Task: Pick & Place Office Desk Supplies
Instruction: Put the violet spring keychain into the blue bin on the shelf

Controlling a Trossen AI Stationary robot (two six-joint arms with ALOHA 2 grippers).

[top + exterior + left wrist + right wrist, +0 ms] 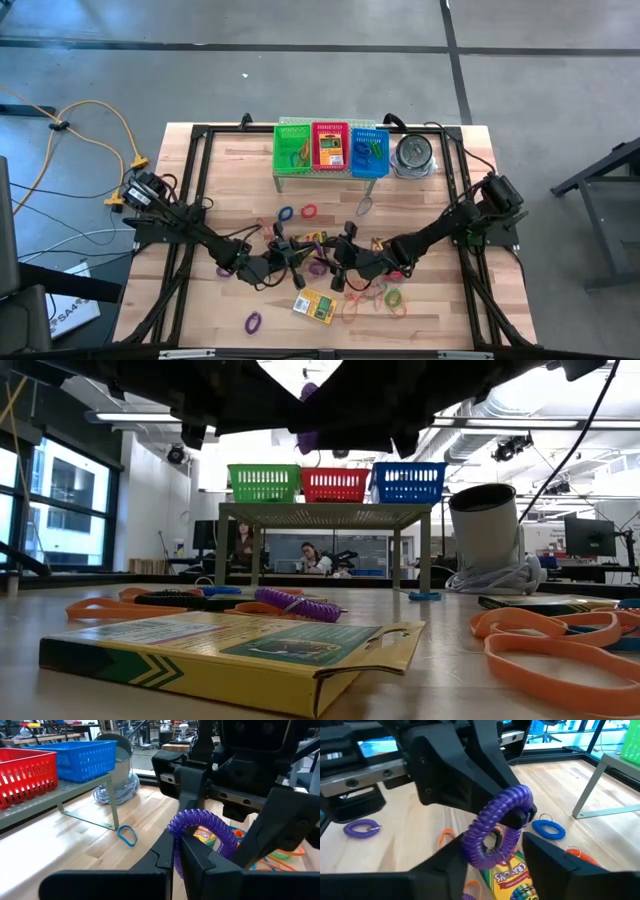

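Note:
A purple coiled loop (492, 827) hangs in the air over the table's middle, between my two grippers. My left gripper (178, 845) comes from the table's left and is shut on it. My right gripper (495, 857) faces it from the right and is open, its fingers on either side of the loop's lower part. A yellow-and-green crayon box (512, 875) lies on the table below them. Another crayon box (315, 306) lies flat near the front edge. Loose loops lie around: purple (360, 827), blue (127, 835), orange (560, 655). My left gripper pinches one spot of the purple loop's ring (176, 829) between its two fingers. The fingers come level from the table's left. The loop is lifted clear of the table and arcs out beyond the fingertips. My right gripper: I cannot tell whether a finger touches the loop.
At the far side a mesh shelf (330, 176) carries a green basket (293, 148), a red basket (329, 148) and a blue basket (368, 150). A round metal tin (413, 155) stands to their right. A purple loop (253, 322) lies front left.

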